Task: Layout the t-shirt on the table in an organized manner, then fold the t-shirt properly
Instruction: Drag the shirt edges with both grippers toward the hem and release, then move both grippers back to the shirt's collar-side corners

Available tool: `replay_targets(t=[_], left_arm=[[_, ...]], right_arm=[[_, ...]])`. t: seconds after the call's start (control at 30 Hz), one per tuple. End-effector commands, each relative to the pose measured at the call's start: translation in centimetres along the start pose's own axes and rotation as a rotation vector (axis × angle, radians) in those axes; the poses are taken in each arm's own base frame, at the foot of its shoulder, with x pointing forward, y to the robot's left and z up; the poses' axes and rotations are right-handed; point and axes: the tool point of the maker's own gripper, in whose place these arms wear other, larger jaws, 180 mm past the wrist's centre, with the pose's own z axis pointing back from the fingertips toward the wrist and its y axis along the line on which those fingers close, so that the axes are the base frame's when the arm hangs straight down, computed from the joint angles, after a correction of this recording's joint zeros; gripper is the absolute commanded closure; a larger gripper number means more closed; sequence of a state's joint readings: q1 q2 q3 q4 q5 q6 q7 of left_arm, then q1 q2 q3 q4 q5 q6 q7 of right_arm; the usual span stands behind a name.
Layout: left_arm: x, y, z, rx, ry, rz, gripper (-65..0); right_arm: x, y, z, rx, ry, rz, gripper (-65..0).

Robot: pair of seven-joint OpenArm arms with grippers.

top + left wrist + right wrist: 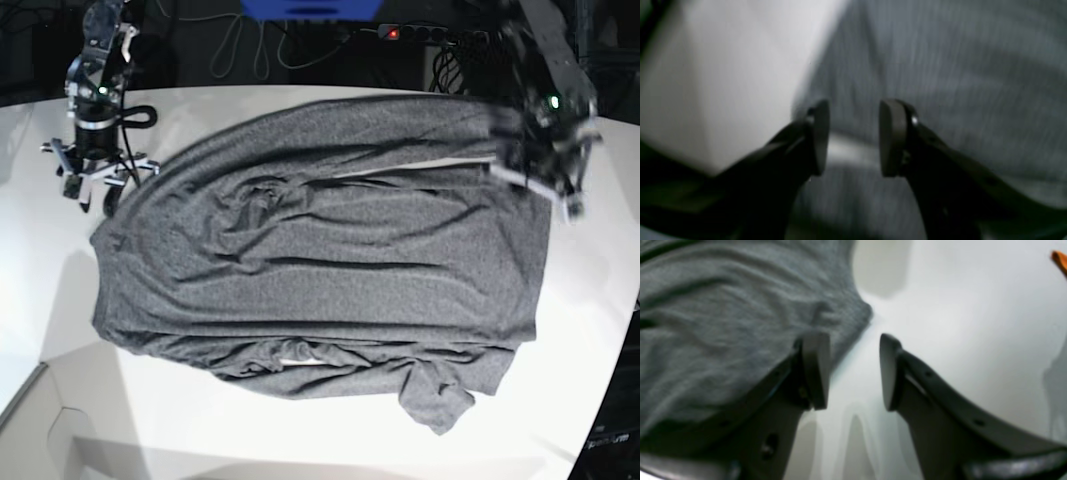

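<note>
The dark grey t-shirt (330,250) lies spread across the white table (60,300), with creases over its middle and a bunched sleeve at its front right corner (440,400). My right gripper (95,188) hangs at the shirt's far left corner. In the right wrist view the right gripper (851,371) is open, one finger over the t-shirt (723,323) edge, the other over the bare table (957,323). My left gripper (548,185) is over the shirt's far right edge. Up close the left gripper (853,136) is open above the t-shirt (957,83), nothing between its pads.
A power strip with a red light (400,33), cables and a blue object (310,8) lie behind the table's far edge. The table's front left edge (40,385) drops off to a lower surface. An orange object (1060,260) shows at the right wrist view's top right corner.
</note>
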State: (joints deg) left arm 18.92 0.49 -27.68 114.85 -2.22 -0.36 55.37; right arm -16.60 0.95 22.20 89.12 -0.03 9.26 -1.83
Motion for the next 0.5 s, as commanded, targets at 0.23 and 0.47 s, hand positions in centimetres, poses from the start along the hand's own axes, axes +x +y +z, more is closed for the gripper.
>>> replay_targets(t=[0.23, 0.47], left_arm=[[-3.8, 5.3, 2.0, 0.052, 0.051, 0.188, -24.2], [-6.3, 7.9, 2.4, 0.097, 0.106, 0.251, -24.2]], right_arm=[[1.1, -1.0, 0.5, -0.017, -0.047, 0.016, -23.3], [1.0, -1.0, 0.6, -0.017, -0.042, 0.016, -23.3]])
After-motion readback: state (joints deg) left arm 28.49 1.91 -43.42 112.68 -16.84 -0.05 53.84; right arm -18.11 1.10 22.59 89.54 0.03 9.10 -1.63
